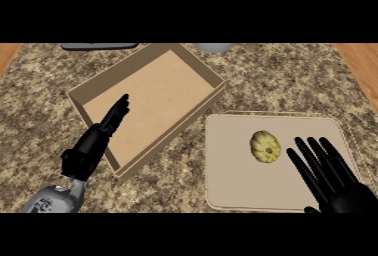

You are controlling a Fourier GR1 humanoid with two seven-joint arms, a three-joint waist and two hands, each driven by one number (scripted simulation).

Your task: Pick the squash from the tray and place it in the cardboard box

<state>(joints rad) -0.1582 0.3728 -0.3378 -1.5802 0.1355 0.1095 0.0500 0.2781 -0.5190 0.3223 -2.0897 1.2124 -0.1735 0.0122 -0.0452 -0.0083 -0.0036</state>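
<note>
Small yellow ribbed squash (265,146) lies untouched on flat beige square tray (229,185), just left of right hand's fingertips, apart from them. Right hand (332,180) hovers over tray's right part, fingers straight and spread, holding nothing. Pick not yet made; lift and placing all remain. Open brown cardboard box (214,80) sits left of squash, holds nothing visible. Left hand (92,147) rests over box's near-left wall, fingers straight, together. Speckled granite table (288,75) beneath.

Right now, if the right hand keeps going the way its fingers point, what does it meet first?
Probably the squash. The right hand is open over the tray, fingers pointing up and slightly left in the head view, with the squash just off their tips. Height is unclear, so it might pass above it.
</note>
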